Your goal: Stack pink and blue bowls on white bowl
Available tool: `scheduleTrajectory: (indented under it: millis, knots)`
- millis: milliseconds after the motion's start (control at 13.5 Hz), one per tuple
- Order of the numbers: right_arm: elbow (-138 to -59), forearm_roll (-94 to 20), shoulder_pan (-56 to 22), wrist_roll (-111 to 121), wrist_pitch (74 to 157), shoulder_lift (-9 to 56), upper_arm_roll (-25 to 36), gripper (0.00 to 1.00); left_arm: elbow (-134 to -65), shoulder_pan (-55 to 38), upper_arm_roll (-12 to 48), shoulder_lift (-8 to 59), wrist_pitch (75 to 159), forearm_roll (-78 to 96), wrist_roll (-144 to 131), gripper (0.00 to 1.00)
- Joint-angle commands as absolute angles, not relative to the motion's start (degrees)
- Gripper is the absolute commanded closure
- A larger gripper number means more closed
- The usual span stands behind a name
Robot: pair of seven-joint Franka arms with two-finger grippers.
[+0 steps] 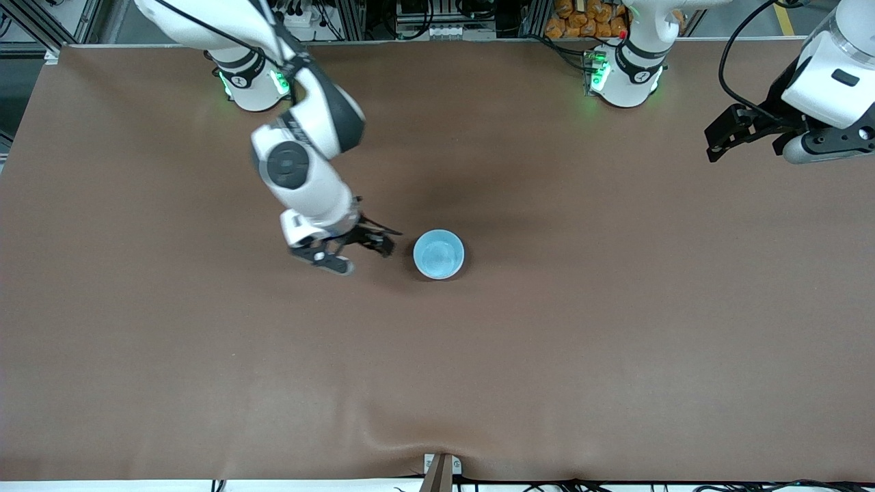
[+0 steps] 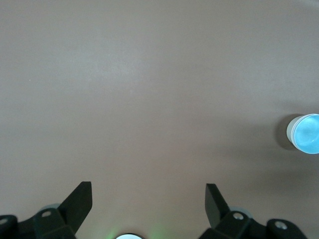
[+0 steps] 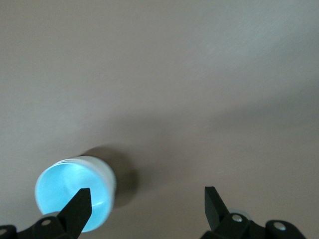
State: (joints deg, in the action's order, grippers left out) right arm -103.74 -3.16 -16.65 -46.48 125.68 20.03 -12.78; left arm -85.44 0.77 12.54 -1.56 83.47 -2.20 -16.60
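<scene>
Right gripper [image 1: 362, 251]: fingers spread wide, holding nothing, touching nothing. It is moving fast, well above the brown table mat [image 1: 615, 328], just beside the light blue round plastic bowl [image 1: 438, 254], on the bowl's right-arm-end side. In the right wrist view one black fingertip [image 3: 79, 206] overlaps the bowl [image 3: 75, 199] in the picture, but the front view shows a gap between them.

Left gripper [image 1: 735, 133]: fingers also spread wide [image 2: 148, 209], empty, up in the air over the left arm's end of the table, well apart from the bowl. Left arm waits.

Blue bowl stands upright, mouth up, near the middle of the table. A whitish wall shows outside the blue rim in both wrist views [image 2: 305, 133], so something pale sits under it; whether that is the white bowl, the pink bowl or both, cannot tell. No separate pink or white bowl visible on the mat.

Nothing stands between either gripper and the bowl.
</scene>
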Motion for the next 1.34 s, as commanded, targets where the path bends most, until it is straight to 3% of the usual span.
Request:
scheduleTrajectory:
  millis: [0, 149, 668, 891, 1262]
  knots:
    - [-104.9, -7.0, -9.3, -34.7, 120.9, 15.7, -13.9, 0.0, -85.3, 1.2, 12.7, -2.4, 82.7, -1.6, -15.0, 0.0]
    - [-104.9, -9.0, -5.5, -26.8, 117.5, 13.1, -13.2, 0.0, -85.3, 1.0, 12.7, -2.3, 83.1, -1.7, -15.2, 0.0]
    - [-104.9, -8.5, -2.9, -5.0, 109.0, 4.3, 0.3, 0.0, -86.0, 1.4, 12.6, -2.9, 82.5, -1.5, -15.0, 0.0]
    - [-104.0, -5.2, 0.3, 0.1, 102.1, -0.1, 0.2, 0.0, -86.5, 2.4, 12.2, -3.0, 81.7, -1.4, -15.0, 0.0]
    - [-91.7, -0.5, 2.6, 0.5, 86.9, -0.6, -2.6, 0.0, -85.8, 5.3, 12.1, -3.6, 81.1, -0.7, -12.8, 0.0]
